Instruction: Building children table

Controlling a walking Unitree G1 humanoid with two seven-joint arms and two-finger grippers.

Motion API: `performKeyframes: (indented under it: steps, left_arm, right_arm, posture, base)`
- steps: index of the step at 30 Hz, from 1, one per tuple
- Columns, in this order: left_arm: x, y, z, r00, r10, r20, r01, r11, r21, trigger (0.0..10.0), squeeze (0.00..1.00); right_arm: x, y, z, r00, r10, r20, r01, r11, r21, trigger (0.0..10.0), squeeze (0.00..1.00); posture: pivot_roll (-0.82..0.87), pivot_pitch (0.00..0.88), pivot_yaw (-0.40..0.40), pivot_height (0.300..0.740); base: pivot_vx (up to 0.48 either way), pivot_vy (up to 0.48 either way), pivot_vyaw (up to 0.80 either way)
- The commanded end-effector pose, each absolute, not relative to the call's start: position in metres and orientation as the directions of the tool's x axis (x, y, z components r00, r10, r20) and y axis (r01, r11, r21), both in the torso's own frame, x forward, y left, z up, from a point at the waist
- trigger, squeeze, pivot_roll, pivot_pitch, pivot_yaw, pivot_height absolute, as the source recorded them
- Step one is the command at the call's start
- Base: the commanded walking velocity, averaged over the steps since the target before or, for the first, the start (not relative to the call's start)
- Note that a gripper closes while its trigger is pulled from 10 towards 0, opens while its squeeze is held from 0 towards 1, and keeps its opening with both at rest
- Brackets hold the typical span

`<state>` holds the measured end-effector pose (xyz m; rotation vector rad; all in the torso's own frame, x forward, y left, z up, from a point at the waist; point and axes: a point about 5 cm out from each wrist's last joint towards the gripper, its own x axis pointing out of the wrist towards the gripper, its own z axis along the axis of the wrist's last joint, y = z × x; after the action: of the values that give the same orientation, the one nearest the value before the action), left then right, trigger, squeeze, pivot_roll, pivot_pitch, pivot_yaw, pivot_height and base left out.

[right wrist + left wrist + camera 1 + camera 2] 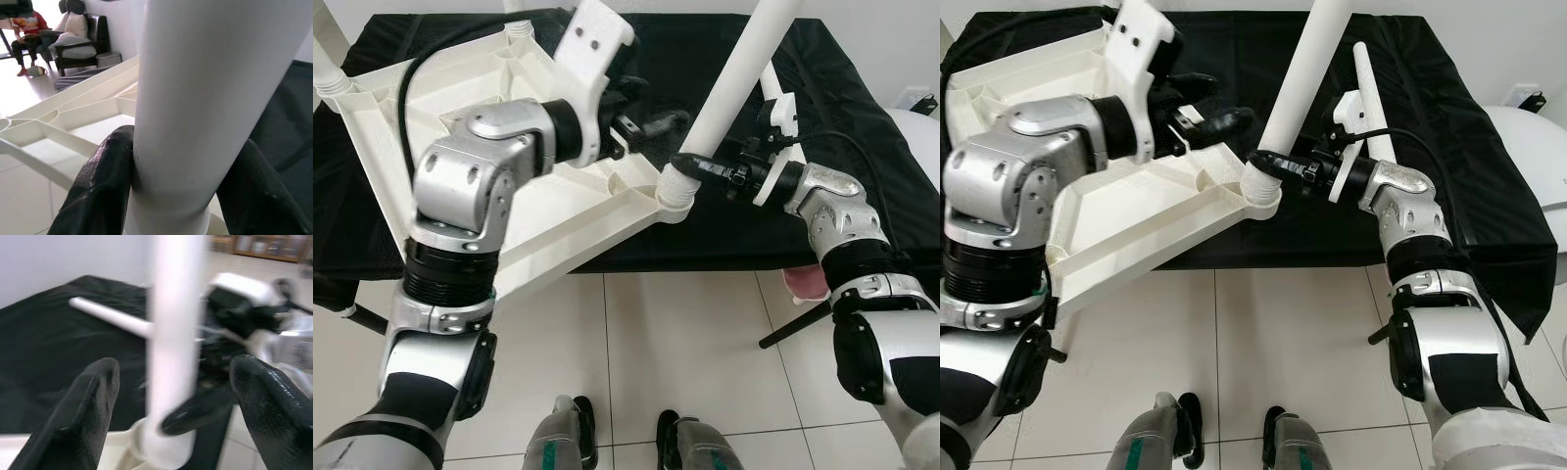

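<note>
Tabletop point(538, 211), white, upside down, overhangs black worktop point(705, 235) edge at 7 o'clock; right claw point(690, 164) clamps white leg point(734, 78) at its corner socket; left claw point(651, 122) spread wide beside leg

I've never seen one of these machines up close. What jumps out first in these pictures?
The white table leg stands up at a slant from the corner socket of the upturned white tabletop, which lies partly on a black-covered surface. The right gripper is clamped around the leg's base, just above the socket. The left gripper hovers open beside it over the tabletop, and another white leg lies on the black cloth behind.
</note>
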<state>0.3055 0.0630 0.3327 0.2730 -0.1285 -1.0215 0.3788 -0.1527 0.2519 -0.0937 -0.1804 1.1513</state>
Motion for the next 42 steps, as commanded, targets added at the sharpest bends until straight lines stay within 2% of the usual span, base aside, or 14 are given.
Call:
performKeyframes:
  steps: [1, 14, 38, 39, 40, 41, 42]
  left_arm:
    - [0.301, 0.056, 0.336, 0.483, -0.875, -0.018, 0.836, 0.455, 0.307, 10.0, 0.00]
    - [0.309, 0.039, 0.336, 0.478, -0.878, -0.005, 0.849, 0.460, 0.261, 10.0, 0.00]
    - [0.318, 0.024, 0.342, 0.468, -0.883, -0.035, 0.866, 0.451, 0.214, 10.0, 0.00]
    - [0.318, 0.023, 0.343, 0.464, -0.885, -0.034, 0.869, 0.447, 0.212, 6.1, 0.00]
    - [0.318, 0.023, 0.343, 0.464, -0.885, -0.034, 0.869, 0.447, 0.212, 6.1, 0.00]
    - [0.317, 0.023, 0.344, 0.461, -0.887, -0.031, 0.870, 0.445, 0.211, 2.3, 0.00]
    - [0.317, 0.023, 0.345, 0.458, -0.889, -0.027, 0.872, 0.443, 0.207, 0.0, 0.00]
  right_arm:
    - [0.378, -0.151, 0.259, 0.367, 0.927, 0.083, -0.908, 0.376, -0.185, 10.0, 0.00]
    - [0.370, -0.146, 0.256, 0.277, 0.959, 0.065, -0.945, 0.285, -0.163, 10.0, 0.00]
    - [0.361, -0.145, 0.255, 0.229, 0.972, 0.056, -0.955, 0.235, -0.180, 10.0, 0.00]
    - [0.361, -0.145, 0.255, 0.227, 0.972, 0.054, -0.955, 0.233, -0.181, 10.0, 0.00]
    - [0.361, -0.145, 0.255, 0.227, 0.972, 0.054, -0.955, 0.233, -0.181, 10.0, 0.00]
    - [0.361, -0.145, 0.255, 0.227, 0.973, 0.053, -0.956, 0.232, -0.182, 10.0, 0.00]
    - [0.361, -0.145, 0.255, 0.227, 0.973, 0.053, -0.955, 0.232, -0.183, 10.0, 0.00]
  posture:
    - [-0.01, 0.132, -0.041, 0.740]
    - [-0.02, 0.149, -0.033, 0.740]
    - [-0.02, 0.164, -0.021, 0.740]
    - [-0.02, 0.167, -0.021, 0.740]
    - [-0.02, 0.167, -0.021, 0.740]
    - [-0.02, 0.167, -0.021, 0.740]
    - [-0.02, 0.167, -0.021, 0.740]
  base:
    - [0.000, 0.000, 0.00]
    - [0.000, 0.000, 0.00]
    - [0.000, 0.000, 0.00]
    - [0.000, 0.000, 0.00]
    - [0.000, 0.000, 0.00]
    - [0.000, 0.000, 0.00]
    - [0.000, 0.000, 0.00]
